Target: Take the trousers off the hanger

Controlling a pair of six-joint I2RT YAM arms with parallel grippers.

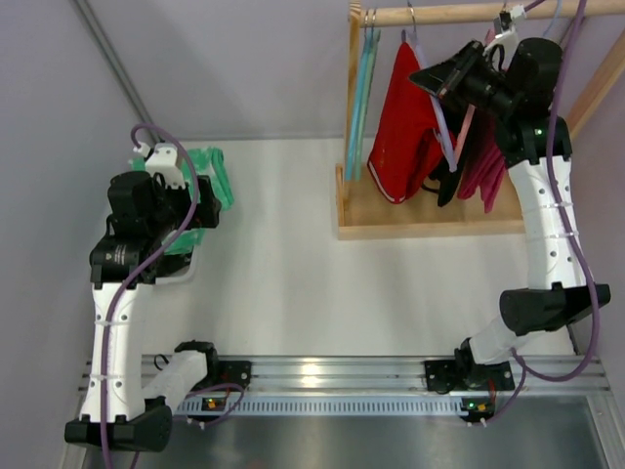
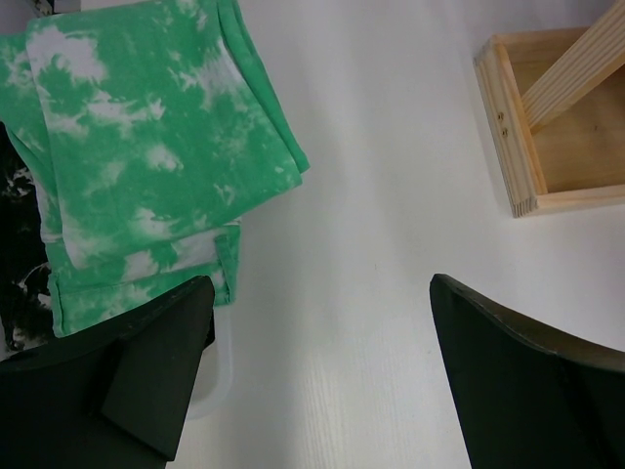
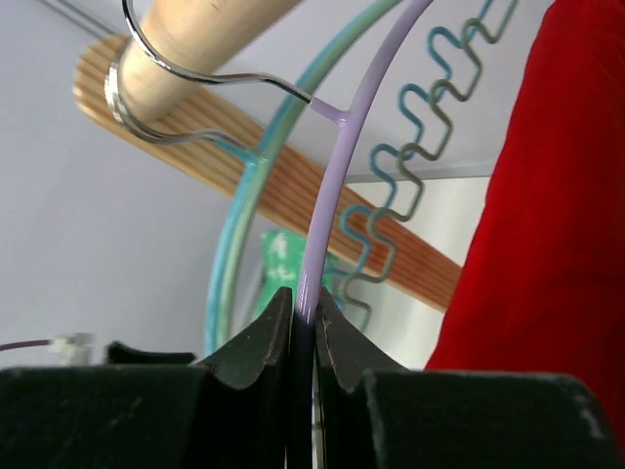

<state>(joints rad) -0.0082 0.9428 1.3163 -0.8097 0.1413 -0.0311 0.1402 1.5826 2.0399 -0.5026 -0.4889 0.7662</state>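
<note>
From above: the wooden rack (image 1: 430,223) stands on the desk (image 1: 293,274), and the red trousers (image 1: 400,127) hang inside it from the rod across its top, draped on a lilac hanger (image 1: 444,132). Two teal hangers (image 1: 363,98) hang at the rack's left post, and a magenta garment (image 1: 488,168) hangs toward its right end. The right tool (image 1: 426,80) is up in the rack, nose against the lilac hanger just beside the trousers. The left arm (image 1: 132,230) is well away from the rack, over a green tie-dye garment (image 1: 210,176) on the desk.

Left wrist view: the left tool (image 2: 320,293) is spread wide with nothing between its fingers, only bare desk below. The green garment lies under its left finger, on the side away from the rack, whose base corner shows at the upper right.

Right wrist view: the right tool is pinched tight on the thin lilac wire, fingers (image 3: 259,342) nearly meeting around it. The wire arcs up to a metal hook (image 3: 195,73) looped over the rack's rod (image 3: 195,34). The red trousers fill the right edge, just beside the clamped wire. Two teal hangers curve behind the lilac wire.
</note>
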